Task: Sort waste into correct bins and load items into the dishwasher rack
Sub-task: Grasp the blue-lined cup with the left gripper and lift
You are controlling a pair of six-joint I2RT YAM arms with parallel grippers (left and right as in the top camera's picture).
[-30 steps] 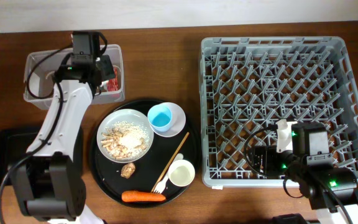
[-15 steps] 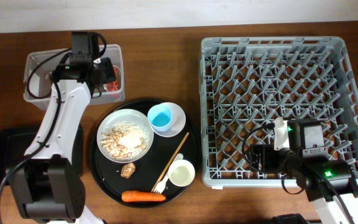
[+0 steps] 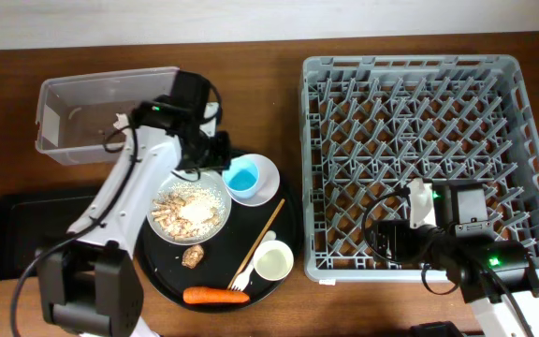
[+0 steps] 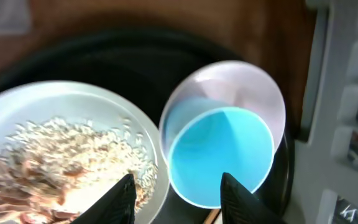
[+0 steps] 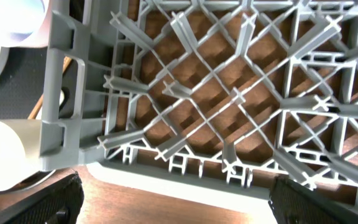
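My left gripper (image 3: 219, 159) (image 4: 182, 198) is open and empty, hovering over the round tray between the white plate (image 3: 215, 193) (image 4: 143, 134) of beige food scraps (image 3: 187, 208) (image 4: 48, 149) and the light blue cup (image 3: 242, 175) (image 4: 222, 155). The cup stands in the pale bowl (image 3: 266, 172) (image 4: 247, 78). A small white cup (image 3: 274, 260) (image 5: 5, 155), chopstick (image 3: 262, 236), fork (image 3: 240, 277), brown lump (image 3: 193, 255) and carrot (image 3: 215, 296) lie on that tray. My right gripper (image 3: 388, 240) (image 5: 179, 205) is open and empty over the front edge of the grey rack (image 3: 419, 94) (image 5: 229, 93). Tissue and red wrapper are partly in view in the clear tub.
The clear tub (image 3: 92, 112) stands at the back left, and the shallow black rectangular tray (image 3: 21, 234) lies at the front left. The large round black tray (image 3: 162, 271) sits between them and the rack. My left arm crosses the tub's right end.
My left gripper has left the clear tub and swung right and forward to the blue cup on the round tray. The right arm has barely moved.
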